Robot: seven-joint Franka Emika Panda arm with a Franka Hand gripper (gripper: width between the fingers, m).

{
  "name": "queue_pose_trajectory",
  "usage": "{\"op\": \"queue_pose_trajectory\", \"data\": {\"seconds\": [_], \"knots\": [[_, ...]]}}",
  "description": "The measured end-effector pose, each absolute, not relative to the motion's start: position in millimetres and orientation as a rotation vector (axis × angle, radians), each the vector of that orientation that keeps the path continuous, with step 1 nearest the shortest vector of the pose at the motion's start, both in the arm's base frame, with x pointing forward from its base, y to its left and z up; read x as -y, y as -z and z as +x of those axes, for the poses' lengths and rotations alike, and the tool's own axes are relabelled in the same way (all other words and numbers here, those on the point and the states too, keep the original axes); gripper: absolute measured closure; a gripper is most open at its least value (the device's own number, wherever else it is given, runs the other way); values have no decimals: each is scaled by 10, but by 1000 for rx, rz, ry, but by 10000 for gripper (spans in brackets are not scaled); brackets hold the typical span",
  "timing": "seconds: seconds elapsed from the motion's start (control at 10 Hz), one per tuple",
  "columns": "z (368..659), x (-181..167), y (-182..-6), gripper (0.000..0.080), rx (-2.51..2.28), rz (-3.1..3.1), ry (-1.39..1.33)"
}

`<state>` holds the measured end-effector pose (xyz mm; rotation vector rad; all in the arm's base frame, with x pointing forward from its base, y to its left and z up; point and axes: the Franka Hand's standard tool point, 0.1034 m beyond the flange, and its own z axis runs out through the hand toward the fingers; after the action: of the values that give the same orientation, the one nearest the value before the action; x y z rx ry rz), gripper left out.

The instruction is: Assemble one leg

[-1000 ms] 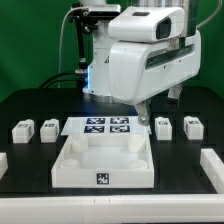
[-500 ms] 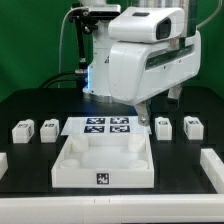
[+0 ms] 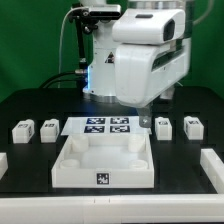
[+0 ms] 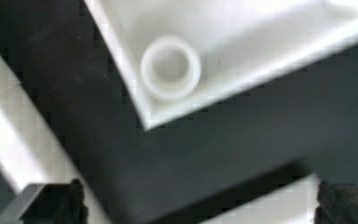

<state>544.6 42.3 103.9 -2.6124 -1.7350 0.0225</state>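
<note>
Jaws stand wide apart and empty. In the wrist view the gripper point(image 4: 197, 200) shows only its two dark fingertips point(image 4: 51, 198) at opposite corners, with bare black table point(image 4: 194, 150) between them and nothing in its grasp. That view also looks down on a corner of the white tray-like piece point(image 4: 274, 45) and one round hole point(image 4: 171, 65). The hole is vacant, so no leg is seated there. A pale strip along one edge is too blurred to name. In the exterior view the arm point(image 3: 140, 50) hangs over the far side of the tray-like piece, and a grey finger shows below its bulk. All four legs lie loose on the table in a row flanking the marker board point(image 3: 107, 125). Two are on the exterior view's left, outer left leg point(image 3: 20, 128) and inner left leg point(image 3: 47, 128). Two are on its right, inner right leg point(image 3: 164, 126) and outer right leg point(image 3: 192, 126). Each is set apart from its neighbour, likely to leave finger room on both sides. The inner right leg sits closest to the arm and is a plausible pick, though which one is meant cannot be told. Judged from this, the task is barely begun, and the open stance suits an approach rather than a carry.
</note>
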Motion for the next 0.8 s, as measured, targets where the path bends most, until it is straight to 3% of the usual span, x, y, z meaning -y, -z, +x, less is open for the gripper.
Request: {"op": "queue_pose_trajectory", "data": {"seconds": [0.4,0.8], "knots": [[4461,5,-586,150,2158,-2222,-60],[4254,272,-98,150,2113,-2207,-65]]}}
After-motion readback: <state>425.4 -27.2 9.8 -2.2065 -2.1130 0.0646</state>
